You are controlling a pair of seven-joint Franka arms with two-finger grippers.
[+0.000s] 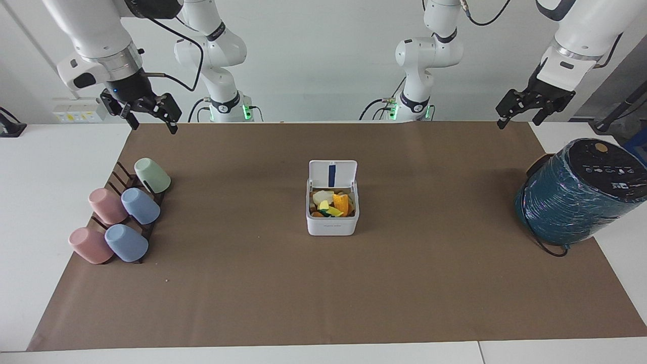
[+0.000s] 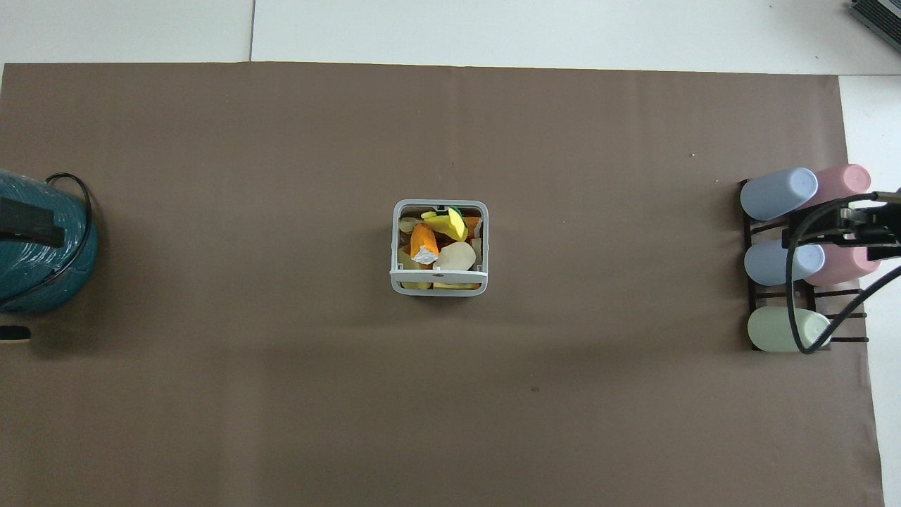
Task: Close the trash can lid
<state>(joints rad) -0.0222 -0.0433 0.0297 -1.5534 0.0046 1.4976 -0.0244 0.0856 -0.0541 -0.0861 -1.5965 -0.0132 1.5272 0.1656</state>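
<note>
Two grippers, left (image 1: 523, 108) and right (image 1: 146, 112), hang with jaws apart over the mat's robot-side edge. One trash can (image 1: 332, 222) sits mid-mat, well apart from both, lid (image 1: 332, 174) upright. We count five cups (image 1: 126, 210) on one rack, one teal cylinder (image 1: 576, 194).

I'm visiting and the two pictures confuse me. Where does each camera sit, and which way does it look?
Facing view: high across the table, looking at both arms; the left gripper and right gripper hang raised.
Overhead view: above the robots' end, looking steeply down; both grippers show in part, the right over the cup rack, the left by the teal cylinder.
Both show the trash can, its lid standing open, the cups and the teal cylinder, turned half around.
</note>
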